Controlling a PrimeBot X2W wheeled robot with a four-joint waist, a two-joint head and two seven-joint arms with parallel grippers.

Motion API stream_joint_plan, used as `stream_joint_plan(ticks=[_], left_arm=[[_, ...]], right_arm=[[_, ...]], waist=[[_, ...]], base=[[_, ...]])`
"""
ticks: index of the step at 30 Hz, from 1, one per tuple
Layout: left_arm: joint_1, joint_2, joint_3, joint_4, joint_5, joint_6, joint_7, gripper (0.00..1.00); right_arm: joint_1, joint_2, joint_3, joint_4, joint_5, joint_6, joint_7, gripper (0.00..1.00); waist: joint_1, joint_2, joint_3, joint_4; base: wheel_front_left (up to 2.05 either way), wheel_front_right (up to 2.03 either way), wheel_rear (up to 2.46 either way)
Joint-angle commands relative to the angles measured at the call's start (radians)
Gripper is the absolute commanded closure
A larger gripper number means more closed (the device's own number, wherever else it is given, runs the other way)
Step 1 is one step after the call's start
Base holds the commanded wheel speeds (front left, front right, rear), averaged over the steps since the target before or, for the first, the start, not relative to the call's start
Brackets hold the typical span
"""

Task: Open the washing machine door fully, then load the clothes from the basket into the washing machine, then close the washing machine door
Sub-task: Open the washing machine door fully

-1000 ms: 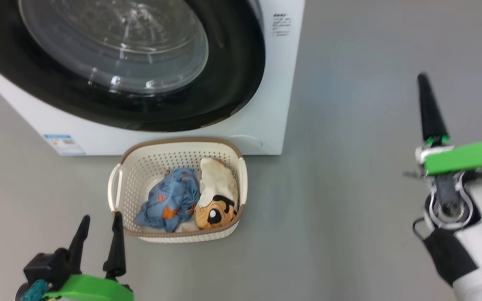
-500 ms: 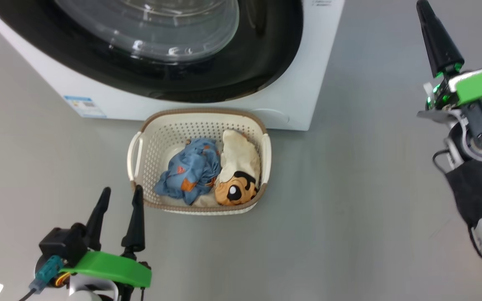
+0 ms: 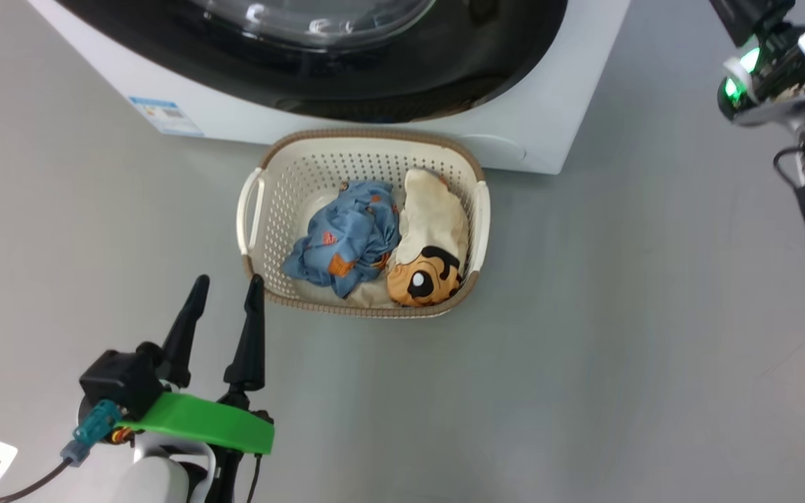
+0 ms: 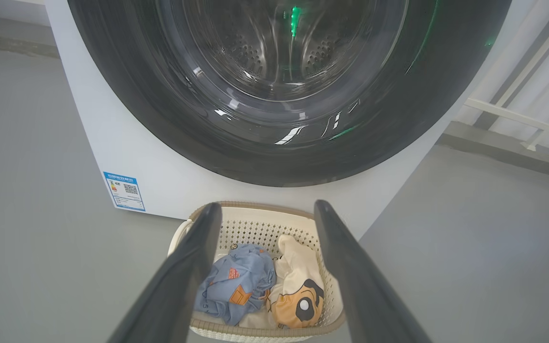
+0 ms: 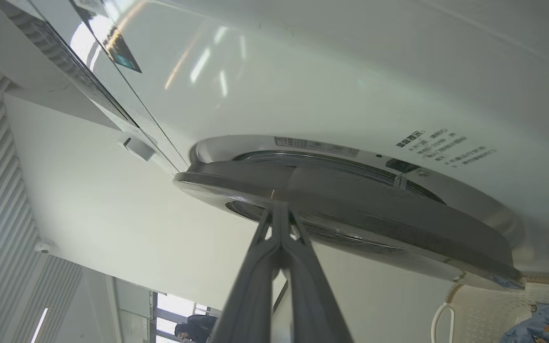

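Left gripper [image 3: 228,279]: fingers spread wide, empty, just beside basket [image 3: 318,168] | basket: on floor [image 3: 619,349] just before washing machine [image 3: 549,133], holds both clothes [image 3: 374,241] | door [image 3: 444,77]: black rim above basket | right gripper [image 5: 279,209]: fingers pressed together, empty, tips at door's edge, contact unclear.

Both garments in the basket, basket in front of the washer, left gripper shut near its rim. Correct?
No: the left gripper is open, fingers apart, as the left wrist view shows. Rest holds: the clothes lie in the basket, in front of the washing machine.
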Motion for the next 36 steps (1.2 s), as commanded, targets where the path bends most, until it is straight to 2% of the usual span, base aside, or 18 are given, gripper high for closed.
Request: stream_joint_plan(ticks=[1,11,22,36], left_arm=[[-0.023,0.020,0.027,-0.030,-0.008,-0.002,-0.006,0.00],[-0.056,0.012,-0.003,-0.054,-0.011,-0.002,-0.006,0.00],[-0.094,0.003,-0.024,-0.083,-0.019,-0.002,-0.006,0.00],[-0.118,-0.003,-0.020,-0.077,-0.025,-0.002,-0.006,0.00]], right_arm=[[-0.024,0.007,0.000,-0.017,0.007,0.002,0.017,1.00],[-0.169,0.017,0.005,0.069,-0.037,0.002,0.116,1.00],[-0.286,0.032,0.016,0.127,-0.102,0.002,0.127,1.00],[-0.300,0.046,0.065,0.125,-0.146,0.002,0.192,1.00]], waist=[[0.0000,-0.0001,0.024,0.017],[0.0000,-0.0001,0.096,0.053],[0.0000,-0.0001,0.168,0.090],[0.0000,-0.0001,0.180,0.096]], base=[[0.00,0.00,0.00],[0.00,0.00,0.00],[0.00,0.00,0.00],[0.00,0.00,0.00]])
